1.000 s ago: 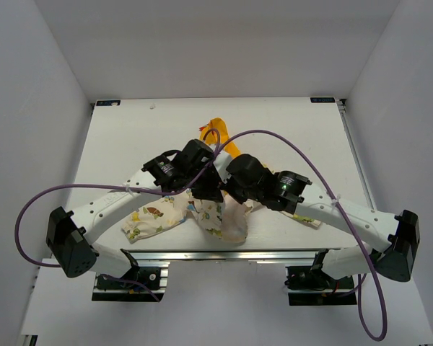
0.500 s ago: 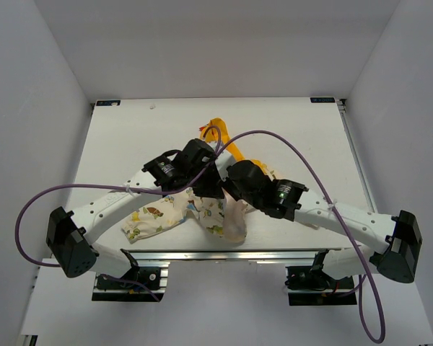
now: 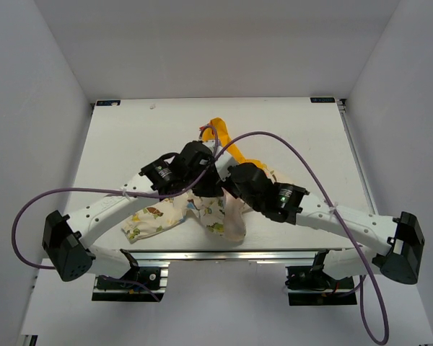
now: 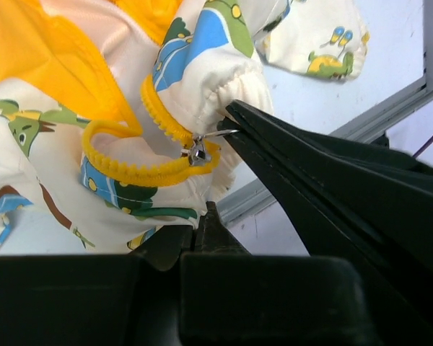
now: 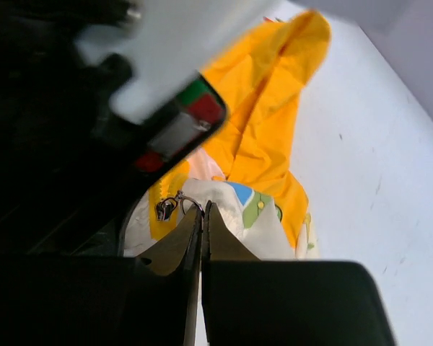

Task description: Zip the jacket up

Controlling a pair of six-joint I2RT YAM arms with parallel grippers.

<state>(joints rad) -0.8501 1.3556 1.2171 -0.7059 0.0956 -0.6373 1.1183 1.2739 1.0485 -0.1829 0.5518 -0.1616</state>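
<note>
The jacket [image 3: 218, 214] lies bunched at the near middle of the table, with its yellow-orange hood [image 3: 220, 133] stretched toward the back. Both grippers meet above it. My left gripper [image 4: 206, 209] is shut on the cream printed fabric just below the yellow zipper [image 4: 130, 171]. My right gripper [image 5: 202, 207] is shut on the thin metal pull ring of the zipper slider [image 5: 164, 209]. In the left wrist view its black fingers [image 4: 296, 162] reach in from the right and pinch the pull at the slider [image 4: 198, 150]. The zipper teeth curl in a loop here.
The white table [image 3: 130, 137] ends in an aluminium rail [image 3: 224, 254] at the near edge, close under the jacket. Purple cables [image 3: 296, 148] arc over both arms. A jacket sleeve [image 3: 148, 218] lies spread to the left. White walls stand on three sides.
Both wrists shifted slightly; the right wrist moved a little toward the near edge and more cream fabric shows to its right. Both grips are unchanged.
</note>
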